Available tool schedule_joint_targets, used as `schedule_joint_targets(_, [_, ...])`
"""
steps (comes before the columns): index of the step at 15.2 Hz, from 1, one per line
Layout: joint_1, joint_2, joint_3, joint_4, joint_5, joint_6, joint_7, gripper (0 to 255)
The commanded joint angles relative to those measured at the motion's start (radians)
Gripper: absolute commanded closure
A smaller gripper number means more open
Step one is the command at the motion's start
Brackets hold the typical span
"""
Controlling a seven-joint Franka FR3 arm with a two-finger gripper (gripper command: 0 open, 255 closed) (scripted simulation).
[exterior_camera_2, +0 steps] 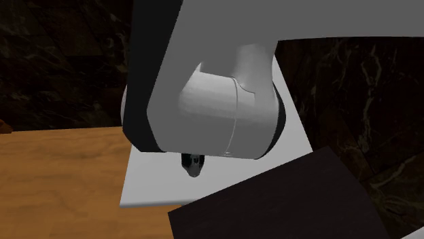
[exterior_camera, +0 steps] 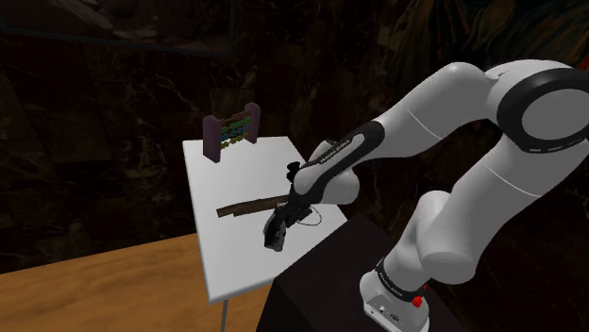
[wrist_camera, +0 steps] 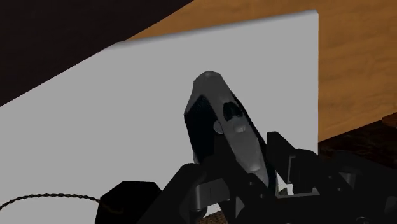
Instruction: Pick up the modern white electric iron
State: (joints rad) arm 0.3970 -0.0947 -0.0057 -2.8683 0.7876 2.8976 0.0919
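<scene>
My claw (wrist_camera: 236, 173) is clamped narrow on the iron (wrist_camera: 219, 118), which looks grey and black here. It lies over the white table (exterior_camera: 241, 259) near the stand-side edge, its long axis running straight out from the fingers, nose pointing away.

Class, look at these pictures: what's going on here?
The white arm's black gripper is clasping a dark-and-grey iron over the white table, near its edge. Whether the iron is off the surface is hard to tell. A brown stick and an abacus-like toy sit farther along the table.
</scene>
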Motion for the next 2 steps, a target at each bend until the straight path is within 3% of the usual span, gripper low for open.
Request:
schedule_joint_targets(1, [-0.016, -0.029, 0.004, -0.010, -0.058, -0.017, 0.047, 255])
schedule_joint_targets(2, [-0.017, -0.029, 0.005, -0.010, -0.057, -0.017, 0.047, 255])
